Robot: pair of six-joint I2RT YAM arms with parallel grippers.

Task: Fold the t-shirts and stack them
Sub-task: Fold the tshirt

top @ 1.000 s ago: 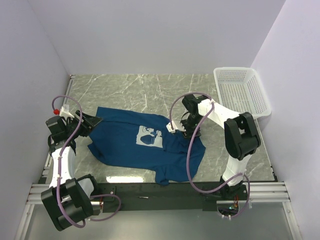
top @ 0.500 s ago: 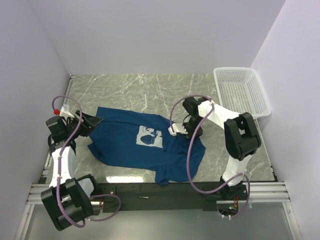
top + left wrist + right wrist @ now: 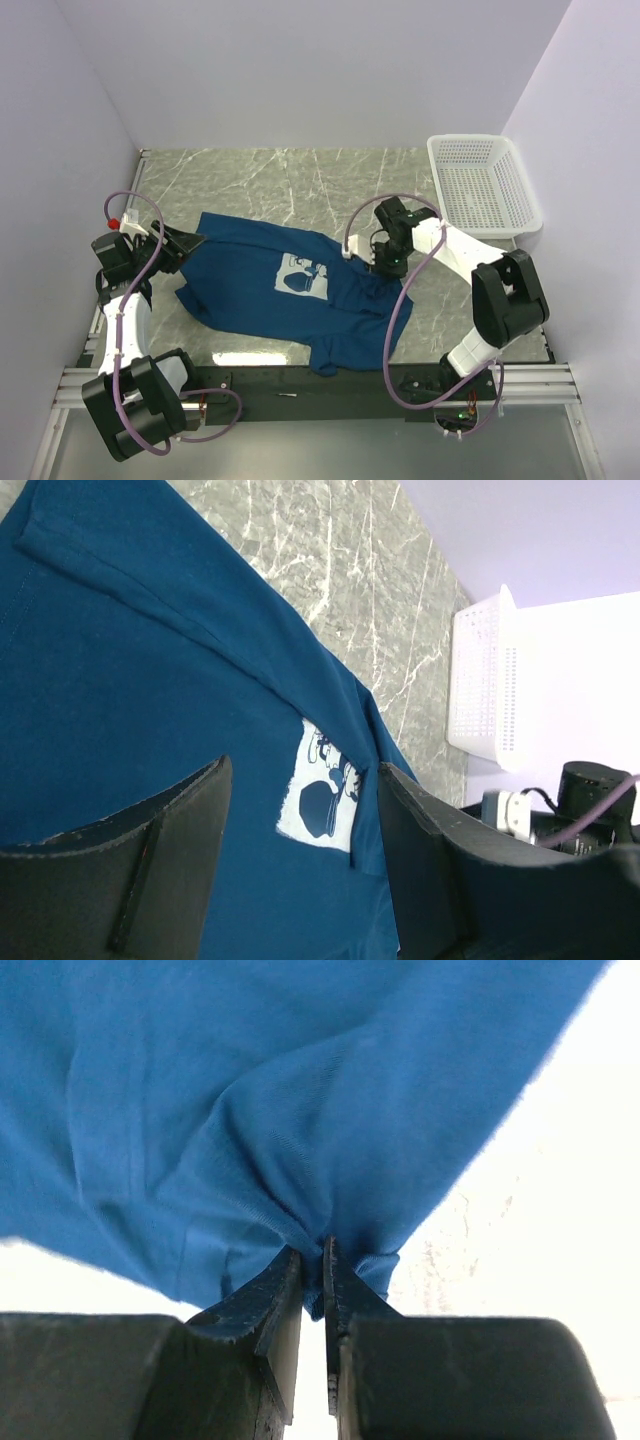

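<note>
A dark blue t-shirt [image 3: 250,290] with a white-and-blue chest print [image 3: 302,275] lies spread and rumpled on the marble table. My right gripper [image 3: 386,264] is shut on a bunched fold at the shirt's right edge. In the right wrist view the fabric [image 3: 250,1090] is pinched between the two fingers at the gripper [image 3: 312,1260] and lies beyond them. My left gripper [image 3: 190,243] stands open at the shirt's left side, by the sleeve. In the left wrist view the shirt [image 3: 130,680] shows through the gap of the left gripper [image 3: 303,772], with nothing gripped.
A white plastic mesh basket [image 3: 485,185] stands at the back right corner, also visible as the basket [image 3: 480,680] in the left wrist view. Grey walls close in the table on the left, back and right. A black rail [image 3: 300,385] runs along the near edge.
The right gripper has closed on the shirt's right edge and shifted right, its elbow swinging outward. The shirt's right part has pulled along slightly. The left arm has not moved.
</note>
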